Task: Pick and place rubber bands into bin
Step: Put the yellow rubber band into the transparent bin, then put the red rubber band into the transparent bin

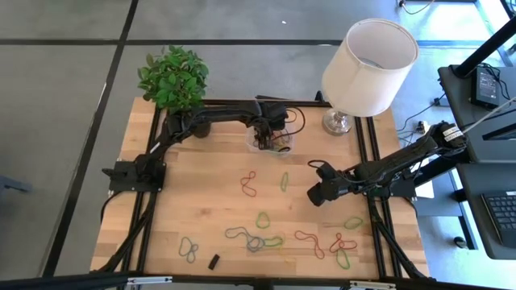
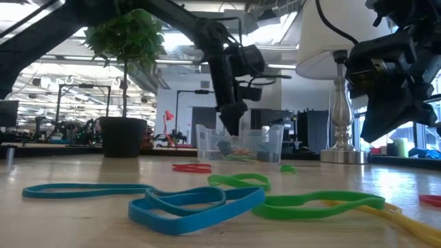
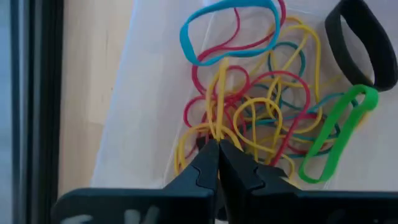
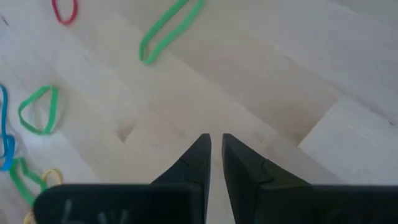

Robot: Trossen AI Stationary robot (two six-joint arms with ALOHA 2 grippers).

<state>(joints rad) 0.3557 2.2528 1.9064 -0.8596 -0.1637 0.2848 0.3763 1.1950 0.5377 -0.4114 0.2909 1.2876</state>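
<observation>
- I see the left gripper down inside the bin, jaws pressed together, tips at a yellow band in the pile; I can't tell whether it is pinched or only touched.
- The bin sits just beside the lamp, between it and the plant.
- Inside the bin I count a tangle of bands: yellow, red, blue, a green one and a black one toward its edge.
- My right gripper hangs over bare table on the lamp's near side, fingers narrow with a thin gap, nothing between them.
- More loose bands lie scattered on the table, well apart from the bin, with a small black block near the table's front edge.
</observation>
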